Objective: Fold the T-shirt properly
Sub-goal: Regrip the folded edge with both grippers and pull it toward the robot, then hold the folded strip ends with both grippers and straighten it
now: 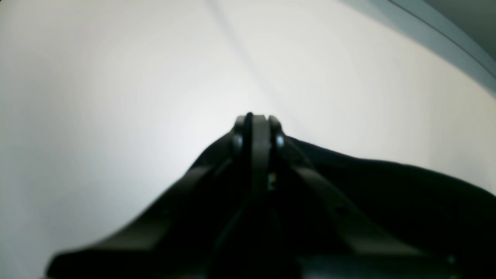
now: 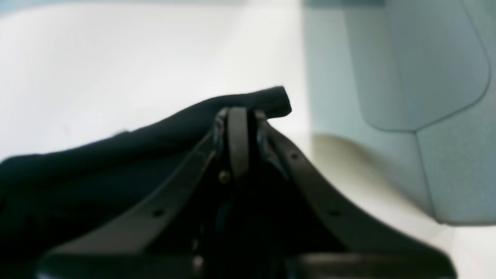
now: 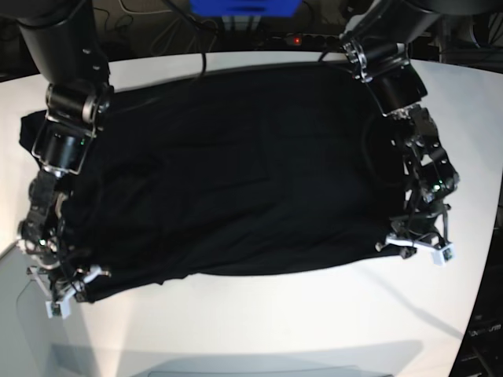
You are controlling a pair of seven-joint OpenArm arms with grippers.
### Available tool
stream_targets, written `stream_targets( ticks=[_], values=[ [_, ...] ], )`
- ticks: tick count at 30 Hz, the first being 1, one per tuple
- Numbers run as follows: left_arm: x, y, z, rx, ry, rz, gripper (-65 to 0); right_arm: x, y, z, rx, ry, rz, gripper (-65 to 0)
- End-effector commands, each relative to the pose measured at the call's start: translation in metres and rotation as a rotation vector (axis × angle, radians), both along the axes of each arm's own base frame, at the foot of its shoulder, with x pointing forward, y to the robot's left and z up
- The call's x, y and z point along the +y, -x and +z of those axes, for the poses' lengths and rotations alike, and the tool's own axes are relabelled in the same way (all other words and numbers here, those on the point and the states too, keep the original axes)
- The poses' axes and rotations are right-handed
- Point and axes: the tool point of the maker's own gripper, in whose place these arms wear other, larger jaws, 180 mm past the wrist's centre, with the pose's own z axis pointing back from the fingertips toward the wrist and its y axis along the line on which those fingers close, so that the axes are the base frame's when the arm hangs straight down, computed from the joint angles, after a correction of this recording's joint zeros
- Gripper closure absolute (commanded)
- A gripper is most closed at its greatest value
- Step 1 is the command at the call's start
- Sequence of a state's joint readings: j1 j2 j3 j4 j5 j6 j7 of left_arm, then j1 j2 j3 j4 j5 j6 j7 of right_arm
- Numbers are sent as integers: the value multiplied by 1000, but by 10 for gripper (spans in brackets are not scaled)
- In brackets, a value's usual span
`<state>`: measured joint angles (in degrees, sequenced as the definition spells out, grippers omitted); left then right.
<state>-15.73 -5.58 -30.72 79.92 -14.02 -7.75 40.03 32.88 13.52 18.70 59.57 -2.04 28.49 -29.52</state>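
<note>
The black T-shirt [image 3: 236, 173] lies spread wide over the white table [image 3: 275, 330], no print showing. My left gripper [image 3: 391, 245] is at the shirt's near right corner. In the left wrist view the left gripper [image 1: 255, 120] is shut, with black cloth [image 1: 387, 193] running from its tips to the right. My right gripper [image 3: 82, 289] is at the near left corner. Seen from the right wrist, that gripper [image 2: 240, 116] is shut on the T-shirt [image 2: 97, 162], and a rolled edge of cloth pokes out past its tips.
A grey panel [image 2: 426, 116] stands just left of the right gripper, at the table's near left corner [image 3: 23, 322]. The table's curved edge [image 1: 445, 35] runs past the left gripper. Cables and a blue box [image 3: 244, 6] sit behind the table.
</note>
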Motion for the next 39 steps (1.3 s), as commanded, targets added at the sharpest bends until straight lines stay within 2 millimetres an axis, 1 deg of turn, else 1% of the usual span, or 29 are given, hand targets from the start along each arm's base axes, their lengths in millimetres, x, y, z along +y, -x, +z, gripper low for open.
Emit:
stream_targets(
  ticks=[1, 2, 3, 4, 6, 12, 15, 17, 19, 21, 22, 24, 26, 29, 32, 37, 39],
  values=[
    [8, -10, 24, -76, -24, 12, 0, -3, -10, 35, -93, 20, 38, 0],
    [9, -9, 26, -87, -30, 15, 0, 2, -6, 32, -89, 27, 66, 0],
    [9, -9, 28, -95, -35, 17, 0, 4, -3, 34, -96, 40, 82, 0],
    [9, -4, 24, -85, -38, 16, 0, 5, 0, 39, -110, 56, 89, 0],
    [10, 6, 22, -83, -54, 18, 0, 6, 9, 39, -118, 82, 95, 0],
    [7, 46, 26, -86, -130, 6, 0, 7, 35, 38, -133, 144, 115, 0],
    [6, 67, 24, -72, -163, -2, 0, 17, 52, 34, -129, 181, 179, 0],
    [5, 77, 23, -63, -176, -5, 0, 20, 62, 35, -133, 204, 199, 0],
    [10, 88, 22, -55, -186, 10, 0, 22, 72, 37, -140, 229, 207, 0],
    [12, 97, 20, -53, -173, 37, 0, 17, 85, 36, -140, 245, 193, 0],
    [17, 103, 20, -50, -171, 58, 0, 14, 90, 37, -141, 252, 186, 0],
    [26, 118, 18, -37, -168, 101, 0, 12, 100, 36, -138, 266, 181, 0],
    [29, 133, 15, -25, -166, 133, 0, 11, 111, 36, -135, 283, 180, 0],
    [28, 152, 6, 7, -164, 146, 0, 5, 126, 35, -127, 305, 166, 0],
    [23, 165, -4, 44, -160, 142, 0, 3, 139, 29, -105, 315, 166, 0],
    [23, 186, -19, 108, -164, 135, 0, -2, 153, 13, -51, 329, 174, 0],
    [24, 194, -24, 132, -167, 134, 0, -3, 155, 10, -42, 330, 174, 0]
  ],
)
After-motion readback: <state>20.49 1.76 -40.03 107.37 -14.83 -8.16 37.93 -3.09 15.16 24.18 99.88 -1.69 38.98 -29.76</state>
